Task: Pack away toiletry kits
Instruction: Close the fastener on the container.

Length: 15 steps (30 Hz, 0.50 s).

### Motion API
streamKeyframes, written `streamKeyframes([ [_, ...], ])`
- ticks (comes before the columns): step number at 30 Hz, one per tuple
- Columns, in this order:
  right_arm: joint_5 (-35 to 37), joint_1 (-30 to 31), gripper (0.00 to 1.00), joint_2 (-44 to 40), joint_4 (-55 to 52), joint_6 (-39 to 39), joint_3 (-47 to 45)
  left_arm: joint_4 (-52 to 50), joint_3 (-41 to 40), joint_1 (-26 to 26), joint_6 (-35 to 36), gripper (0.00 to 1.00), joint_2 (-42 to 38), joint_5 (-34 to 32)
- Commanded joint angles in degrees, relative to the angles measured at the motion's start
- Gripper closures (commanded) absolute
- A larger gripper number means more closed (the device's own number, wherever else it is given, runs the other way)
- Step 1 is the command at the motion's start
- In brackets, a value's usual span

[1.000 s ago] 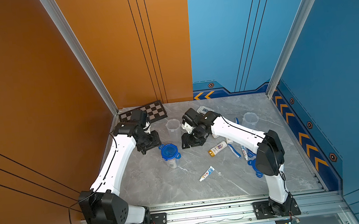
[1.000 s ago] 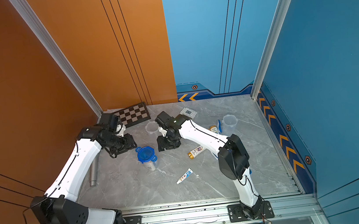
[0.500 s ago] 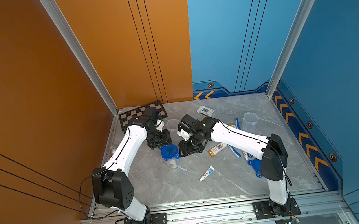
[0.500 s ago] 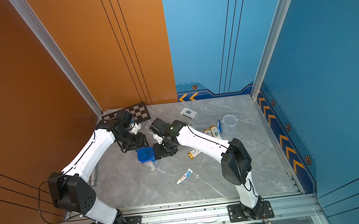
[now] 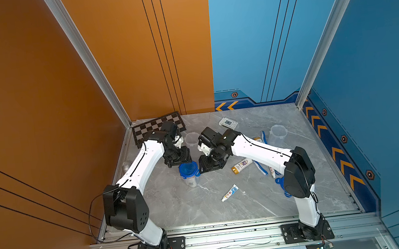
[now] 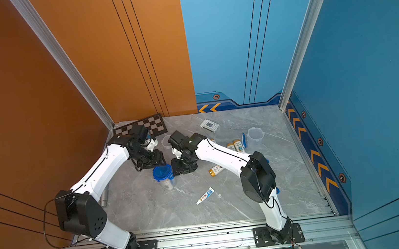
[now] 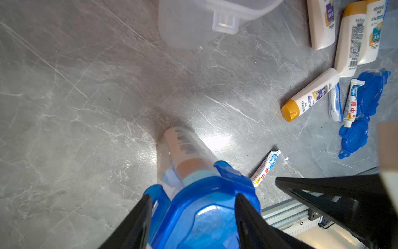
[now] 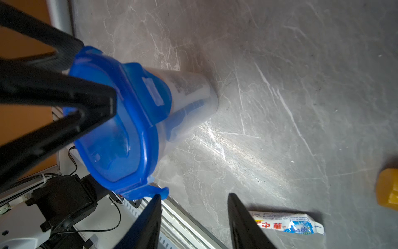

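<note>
A tall clear cup [image 5: 191,181] with a blue clip-tab lid [image 5: 187,168] stands mid-table, with a gold-capped bottle inside [image 7: 183,146]. My left gripper [image 7: 192,196] hangs open over the lid, one finger outside a side tab and the other over the lid's top. My right gripper [image 8: 193,196] is open and empty beside the lid; one finger [image 8: 155,207] is next to a raised tab [image 8: 159,191]. In both top views the two grippers [image 5: 180,158] [image 5: 204,166] flank the lid [image 6: 162,172]. A loose toothpaste tube [image 5: 229,192] and a bottle [image 5: 242,165] lie on the table.
Empty clear cups stand at the back [image 5: 192,138] and back right [image 5: 278,134]. More bottles [image 6: 236,146], a toothbrush [image 5: 259,166] and loose blue lids [image 7: 366,107] lie under the right arm. A white box [image 5: 228,122], checkerboard [image 5: 158,128] and metal microphone [image 6: 104,198] sit near the edges.
Both arms have closed in on the lidded cup from either side. The left arm swung right and raised its elbow, bringing its gripper over the lid; the right gripper edged in beside it.
</note>
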Motion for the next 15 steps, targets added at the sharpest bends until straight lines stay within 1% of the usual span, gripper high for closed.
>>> streamKeyframes([
  [1, -2.0, -0.4, 0.48, 1.7, 3.3, 1.5, -0.1, -1.2, -1.7, -0.4, -0.3, 0.37, -1.4, 3.0],
  [10, -3.3, -1.0, 0.49, 3.0, 5.5, 2.9, -0.4, 0.2, -5.1, -0.7, -3.4, 0.37, -3.0, 5.7],
  [15, -4.6, -1.6, 0.49, 3.0, 8.2, 4.1, -0.6, 2.2, -8.1, -0.8, -6.1, 0.37, -4.5, 8.5],
])
